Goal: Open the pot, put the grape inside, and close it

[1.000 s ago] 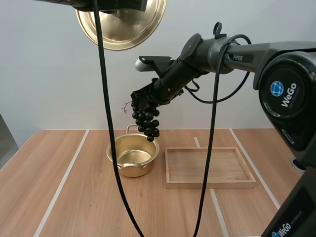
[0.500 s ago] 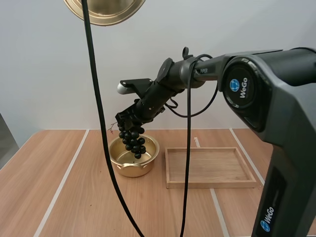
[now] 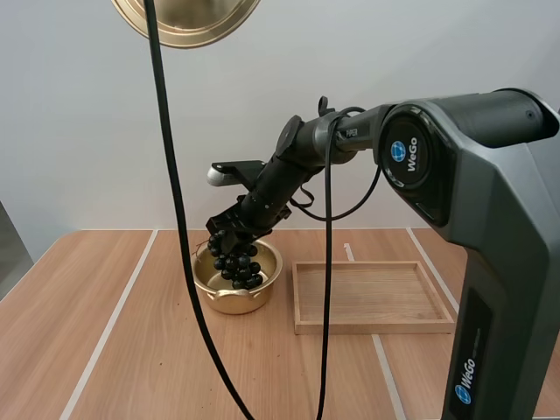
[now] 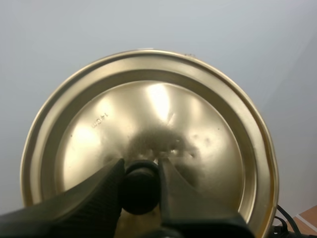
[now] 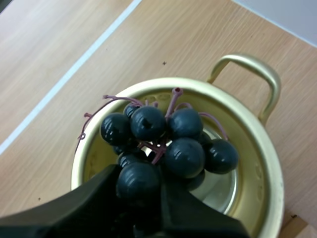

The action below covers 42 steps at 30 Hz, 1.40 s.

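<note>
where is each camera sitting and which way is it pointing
High view: behind and above the arm bases, facing forward and down over the table; my right arm reaches to the pot.
Left wrist view: on the left arm, facing the lid; left hand pinches its knob.
Right wrist view: on the right arm, looking down into the pot; right hand holds the grapes.
Shared: high and right wrist views show the grapes at the pot; high and left wrist, the lid.

pot [image 3: 231,303] gold | lid [image 4: 163,111] gold | grapes [image 5: 184,156] blue-black | tray [image 3: 376,326] pale wood | table [image 3: 131,350] wood-grain, white stripes
</note>
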Available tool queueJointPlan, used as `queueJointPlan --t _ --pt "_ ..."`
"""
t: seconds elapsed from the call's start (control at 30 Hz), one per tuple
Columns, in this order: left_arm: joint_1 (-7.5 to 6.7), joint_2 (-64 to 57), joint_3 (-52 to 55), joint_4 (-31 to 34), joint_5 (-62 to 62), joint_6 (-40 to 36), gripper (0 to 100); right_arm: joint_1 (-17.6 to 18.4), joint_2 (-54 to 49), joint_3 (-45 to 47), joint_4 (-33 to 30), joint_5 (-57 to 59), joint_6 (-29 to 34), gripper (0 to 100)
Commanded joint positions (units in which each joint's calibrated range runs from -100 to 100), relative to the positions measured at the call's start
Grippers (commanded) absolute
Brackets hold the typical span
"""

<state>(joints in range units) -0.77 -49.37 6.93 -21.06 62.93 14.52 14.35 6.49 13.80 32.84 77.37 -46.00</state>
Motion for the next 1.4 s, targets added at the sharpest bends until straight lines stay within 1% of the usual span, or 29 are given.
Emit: queueJointPlan --t 0.0,0.2,0.43,0.77,0.9,1.37 --pt "0.14 -0.2 -0.5 -0.8 -1.3 -0.2 0 0.0 -0.6 -0.2 -2.0 2.2 0.2 0" --pt "0.14 -0.2 -0.5 -0.6 -1.3 -0.2 0 0.0 -0.6 -0.2 -3.1 3.2 1.2 0" --pt "0.14 -0.2 -0.5 -0.6 -1.3 -0.2 0 0.0 -0.5 -0.2 -3.1 -1.4 1.2 0" --pt "0.14 -0.2 -0.5 -0.6 -1.3 -0.2 0 0.0 5.8 -0.2 -2.9 -2.9 1.2 0" --pt "0.14 -0.2 -0.5 -0.6 -1.3 -0.2 0 0.0 7.9 -0.2 -2.7 -5.2 1.0 0" --pt "0.14 -0.2 -0.5 -0.6 -1.3 -0.2 0 0.1 11.3 -0.2 -1.3 -9.4 0.1 0"
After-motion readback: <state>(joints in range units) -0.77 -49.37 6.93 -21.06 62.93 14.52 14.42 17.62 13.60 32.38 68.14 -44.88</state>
